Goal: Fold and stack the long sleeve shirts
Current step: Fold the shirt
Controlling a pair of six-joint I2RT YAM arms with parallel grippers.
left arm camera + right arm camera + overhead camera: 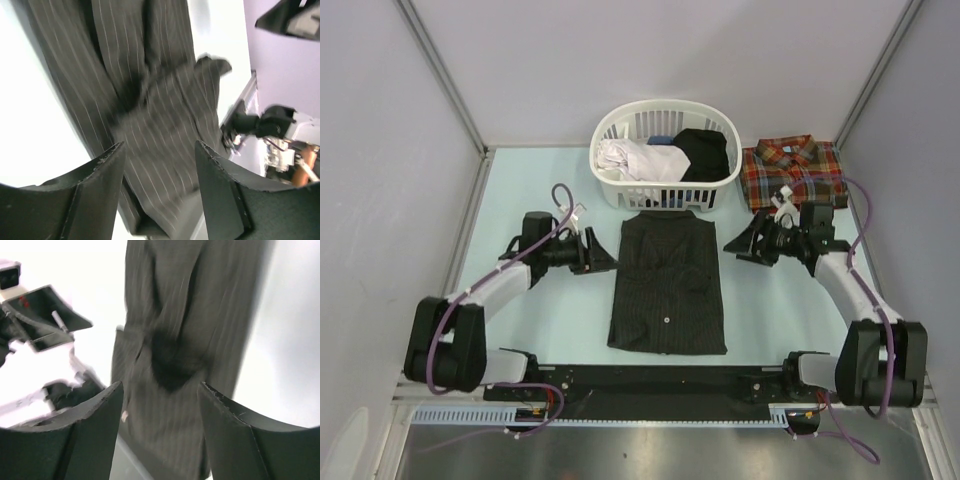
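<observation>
The black pinstriped long sleeve shirt (pixel 668 290) lies folded into a rectangle at the table's middle, collar toward the basket. The plaid long sleeve shirt (pixel 795 172) lies folded at the back right. My left gripper (pixel 608 262) hovers just off the black shirt's upper left edge, open and holding nothing. My right gripper (pixel 730 246) is just off its upper right edge, also open. In the left wrist view the open gripper (pixel 160 145) frames striped cloth (pixel 150 100) a little below. The right wrist view shows the same shirt (pixel 190 315) beyond the open gripper (pixel 161 385).
A white laundry basket (pixel 620 195) stands behind the black shirt, with white and black garments inside. Grey walls enclose the pale table on three sides. The plaid shirt sits close behind my right arm (pixel 840 270).
</observation>
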